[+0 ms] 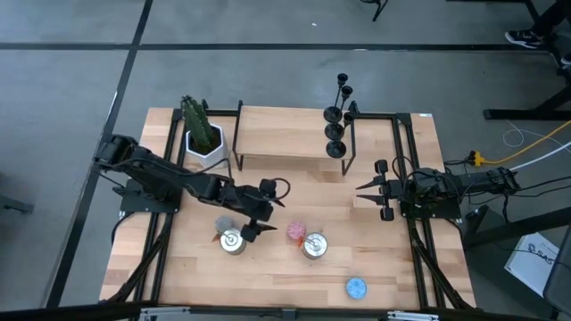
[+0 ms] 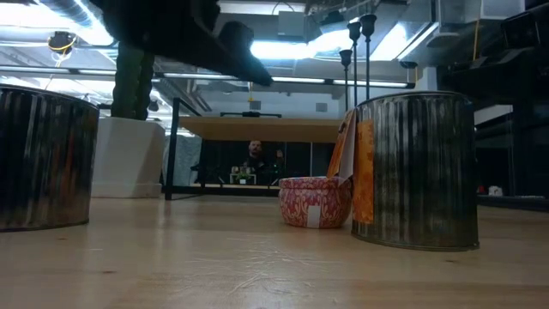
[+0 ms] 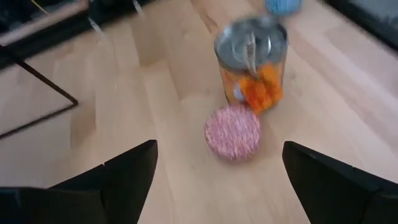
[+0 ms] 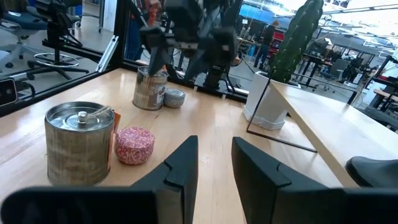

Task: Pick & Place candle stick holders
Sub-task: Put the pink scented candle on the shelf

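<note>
Several matte-black candle stick holders (image 1: pixel 335 125) stand on their round bases in a row at the right end of the raised wooden shelf (image 1: pixel 285 134). Their stems and cups show in the low view (image 2: pixel 354 34), and one base shows in the right wrist view (image 4: pixel 373 171). My left gripper (image 1: pixel 268 217) is open and empty above the table's middle, between the two tins; it faces the pink puck in the left wrist view (image 3: pixel 217 180). My right gripper (image 1: pixel 364 192) is at the table's right, pointing left, fingers a narrow gap apart and empty (image 4: pixel 214 168).
A silver tin (image 1: pixel 234 241) stands by the left gripper and another tin (image 1: pixel 314 245) to its right, with a pink round puck (image 1: pixel 297 232) between them. A blue disc (image 1: pixel 356 287) lies near the front. A cactus in a white pot (image 1: pixel 202 138) stands far left.
</note>
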`<action>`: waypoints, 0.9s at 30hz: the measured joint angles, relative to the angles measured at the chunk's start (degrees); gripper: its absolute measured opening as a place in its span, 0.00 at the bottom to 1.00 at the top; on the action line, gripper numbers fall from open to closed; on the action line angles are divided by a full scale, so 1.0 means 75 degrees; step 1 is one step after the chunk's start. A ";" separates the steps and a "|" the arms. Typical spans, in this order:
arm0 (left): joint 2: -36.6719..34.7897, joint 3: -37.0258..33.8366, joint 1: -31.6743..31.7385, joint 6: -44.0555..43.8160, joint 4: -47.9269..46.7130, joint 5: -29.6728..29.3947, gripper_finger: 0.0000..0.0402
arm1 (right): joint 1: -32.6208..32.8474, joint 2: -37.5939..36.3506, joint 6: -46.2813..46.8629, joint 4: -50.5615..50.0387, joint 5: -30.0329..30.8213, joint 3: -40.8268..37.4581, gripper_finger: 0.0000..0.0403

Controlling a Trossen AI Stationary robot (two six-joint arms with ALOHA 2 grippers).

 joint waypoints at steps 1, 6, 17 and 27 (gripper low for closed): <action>0.0061 -0.0012 0.0000 0.0063 -0.0060 -0.0001 0.85 | 0.0000 0.0000 0.0000 0.0000 0.0000 0.0000 0.25; 0.0535 -0.0009 0.0053 0.0364 0.0298 0.0089 0.86 | 0.0000 0.0000 0.0000 -0.0002 -0.0012 0.0000 0.25; 0.0809 -0.0012 0.0717 0.0228 0.0878 0.1495 0.86 | 0.0000 0.0000 0.0000 0.0000 -0.0016 0.0000 0.25; 0.1828 0.0000 0.1029 0.0231 0.1744 0.2039 0.86 | 0.0000 0.0000 0.0000 -0.0001 -0.0015 0.0000 0.25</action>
